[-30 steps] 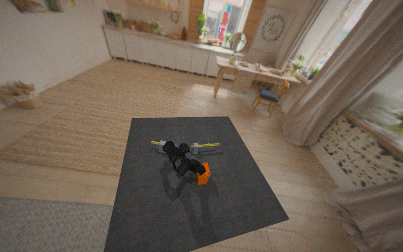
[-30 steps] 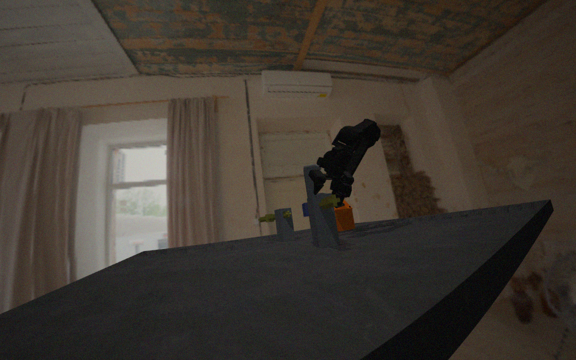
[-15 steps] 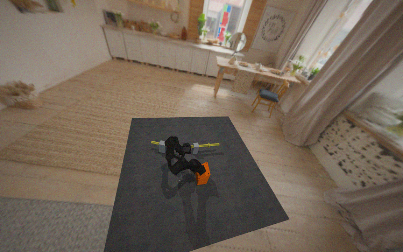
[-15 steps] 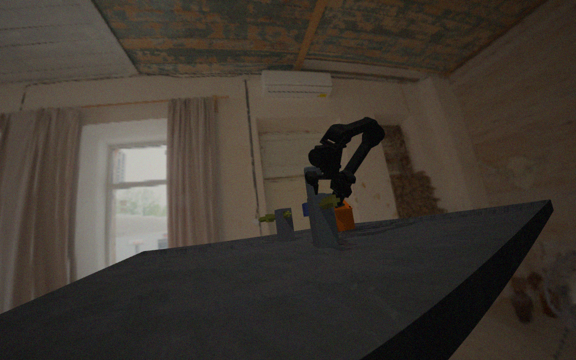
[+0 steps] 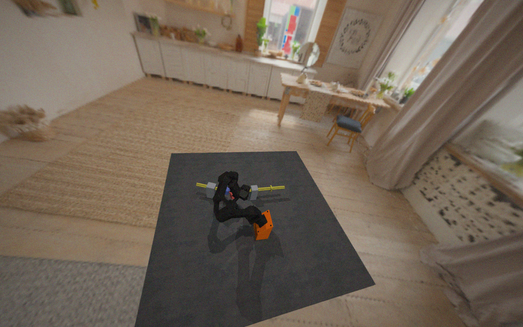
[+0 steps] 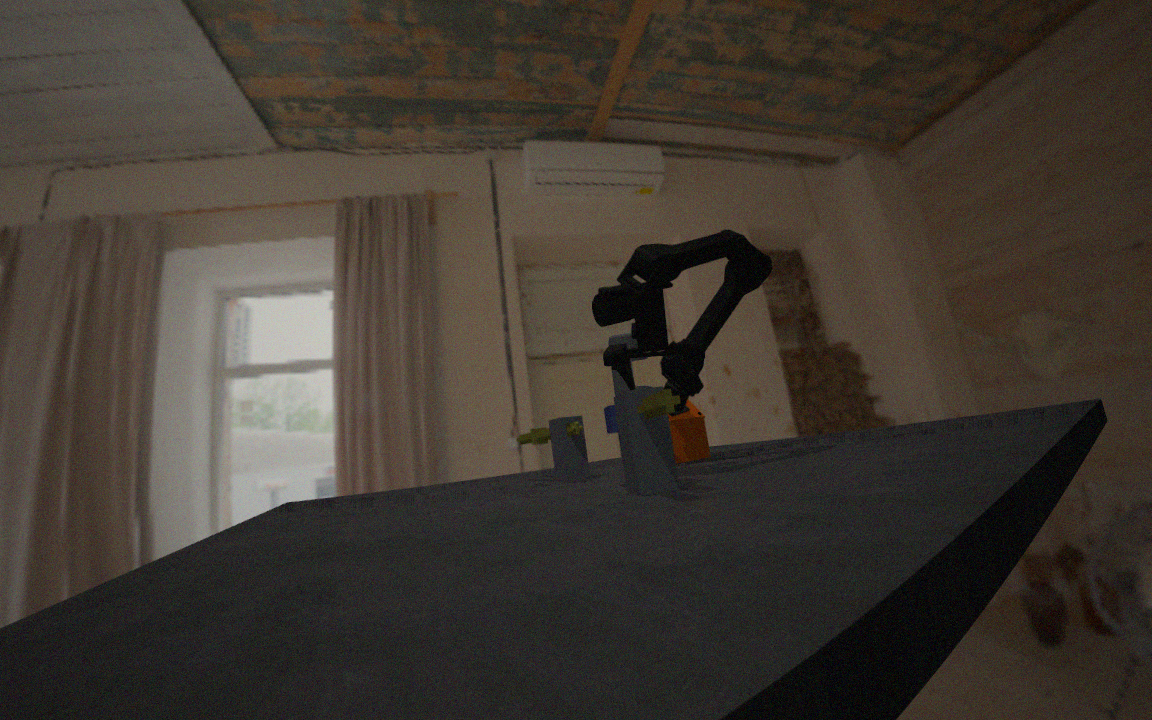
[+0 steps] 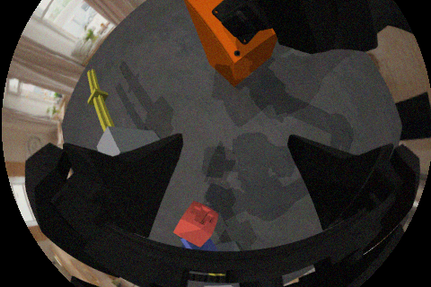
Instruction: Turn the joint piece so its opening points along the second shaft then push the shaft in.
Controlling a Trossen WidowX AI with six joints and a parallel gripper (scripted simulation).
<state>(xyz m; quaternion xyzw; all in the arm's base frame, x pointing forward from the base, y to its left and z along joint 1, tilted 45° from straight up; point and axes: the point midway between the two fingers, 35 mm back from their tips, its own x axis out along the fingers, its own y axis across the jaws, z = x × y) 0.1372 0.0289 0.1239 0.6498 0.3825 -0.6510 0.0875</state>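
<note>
The joint piece has a blue part and a red square end. The red end's opening is angled off the second shaft's line, towards the arm's base side. The first yellow shaft is in its grey block. The second yellow shaft, with a collar, passes through the other block. My gripper is open and empty above the joint piece. The arm hides the gap between the shafts in the top view.
The orange arm base stands on the dark table. The arm bends over the blocks. Arm shadows fall across the table.
</note>
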